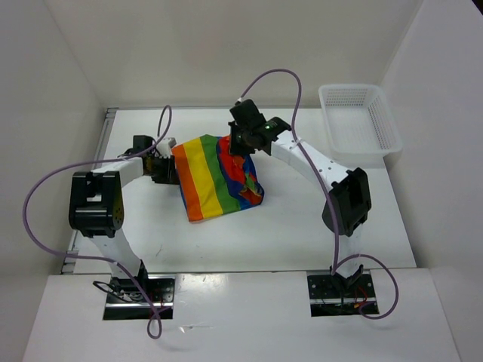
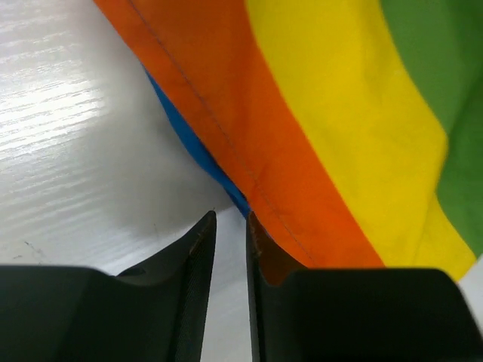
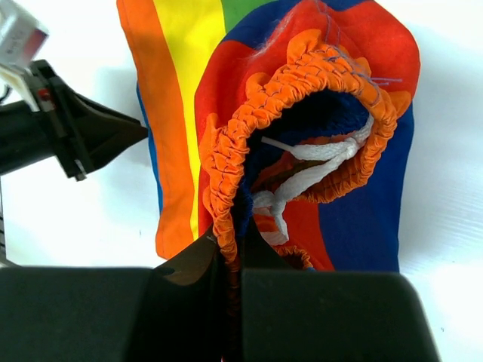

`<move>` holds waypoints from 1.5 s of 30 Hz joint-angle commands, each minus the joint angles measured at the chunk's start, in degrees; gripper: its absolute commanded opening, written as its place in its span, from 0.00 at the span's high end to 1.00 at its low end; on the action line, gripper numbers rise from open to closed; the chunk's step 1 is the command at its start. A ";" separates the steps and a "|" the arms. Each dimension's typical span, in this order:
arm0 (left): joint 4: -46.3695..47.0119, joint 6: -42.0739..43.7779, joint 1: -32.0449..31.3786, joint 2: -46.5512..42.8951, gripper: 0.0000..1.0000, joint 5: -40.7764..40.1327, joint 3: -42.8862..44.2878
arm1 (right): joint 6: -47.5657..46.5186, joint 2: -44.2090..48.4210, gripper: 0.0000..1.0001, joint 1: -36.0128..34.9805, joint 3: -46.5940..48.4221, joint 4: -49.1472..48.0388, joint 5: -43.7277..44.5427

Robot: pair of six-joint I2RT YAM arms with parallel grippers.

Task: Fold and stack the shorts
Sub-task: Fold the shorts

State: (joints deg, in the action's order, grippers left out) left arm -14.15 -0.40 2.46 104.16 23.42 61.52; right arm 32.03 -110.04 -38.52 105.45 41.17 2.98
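Two arms on one garment. The white table [image 1: 302,226] carried the shorts [image 1: 215,177] at its middle, stripes running roughly far to near and tilted a little. The white mesh basket [image 1: 358,121] sat well apart at the far right corner.

The left gripper [image 1: 167,170] was at the cloth's left edge, so the shorts lay to its right. Its jaws were only narrowly apart with bare table showing through the gap, and the orange hem was just touching one fingertip. That looked like a pinch about to land, and this arm was the nearer one to that hem.

The right gripper [image 3: 226,245] was clamped on the orange waistband [image 3: 302,68] at the far right. Only its wrist view showed the gathered elastic held up and open and the white drawstring [image 3: 309,162] knotted inside. From overhead the arm hid all that.
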 commanded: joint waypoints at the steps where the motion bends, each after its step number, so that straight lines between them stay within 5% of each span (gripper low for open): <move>1: -0.88 0.40 -0.35 -6.06 0.71 1.87 -0.52 | -0.57 -0.35 1.00 -0.41 2.39 -0.83 -0.17; 7: 1.66 0.40 -2.63 -8.19 0.85 4.62 -8.33 | -0.57 0.18 1.00 -0.41 0.64 -1.35 -0.69; 16: 3.52 0.40 -3.25 -0.29 0.86 3.56 -4.57 | -2.49 0.80 1.00 -1.46 0.64 -1.88 -3.15; 25: 4.04 0.40 -3.25 2.01 0.86 3.56 -5.62 | -0.93 -8.16 1.00 -5.77 14.66 -0.64 -3.59; 29: 3.52 0.40 -3.25 2.01 0.86 3.56 -5.62 | -2.76 -17.89 0.72 -7.53 28.64 2.40 -7.36; 31: 2.91 0.40 -3.25 2.01 0.86 3.56 -5.01 | -3.29 -20.64 0.40 -7.53 36.30 5.22 -9.66; 34: 1.68 0.40 -2.64 2.01 0.86 3.56 -3.78 | -3.29 -17.95 0.38 -7.53 31.77 3.50 -5.19; 37: 0.36 0.40 -1.93 1.49 0.86 3.04 -2.55 | -2.07 -9.35 0.38 -6.75 22.54 -1.69 -5.35; 45: -5.44 0.40 0.43 -2.02 0.84 2.95 1.67 | 0.84 6.40 0.95 -1.92 -5.93 -8.56 -3.68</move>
State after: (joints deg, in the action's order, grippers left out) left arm -15.94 -0.40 1.63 104.01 27.18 60.05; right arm 31.33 -110.24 -43.18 105.32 37.63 -2.11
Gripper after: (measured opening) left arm 0.152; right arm 0.093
